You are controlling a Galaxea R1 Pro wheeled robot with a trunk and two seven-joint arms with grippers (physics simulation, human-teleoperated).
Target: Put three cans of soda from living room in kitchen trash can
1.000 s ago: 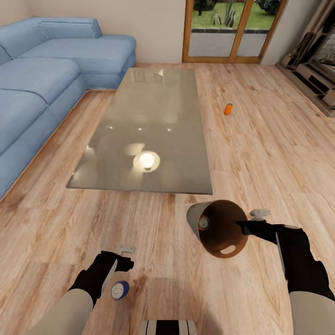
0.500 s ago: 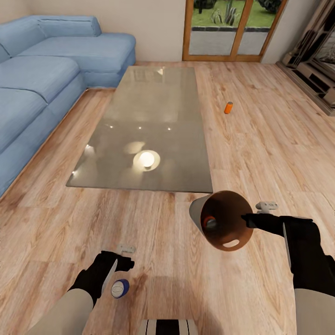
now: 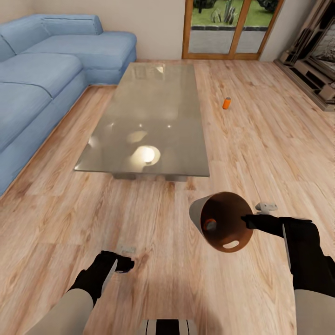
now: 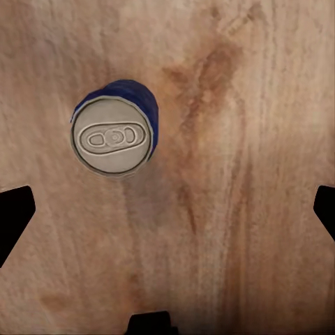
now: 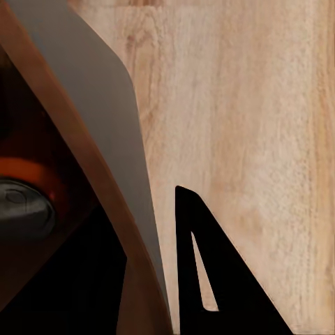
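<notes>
Blue soda can (image 4: 115, 136) stands below spread left fingers (image 4: 17, 216); right fingers (image 3: 246, 218) pinch the trash can (image 3: 225, 223) rim.

The floor (image 3: 139, 218) is laid in light wood planks with visible grain and a soft sheen. The low table (image 3: 153, 116) is topped with glossy glass in which lamp light is mirrored. The sofa (image 3: 42, 79) is covered in matt blue cloth. The blue can (image 4: 115, 136) is capped with brushed silver metal. The tash can (image 3: 223, 221) is finished smooth: matt grey outside, brown-orange inside.
</notes>
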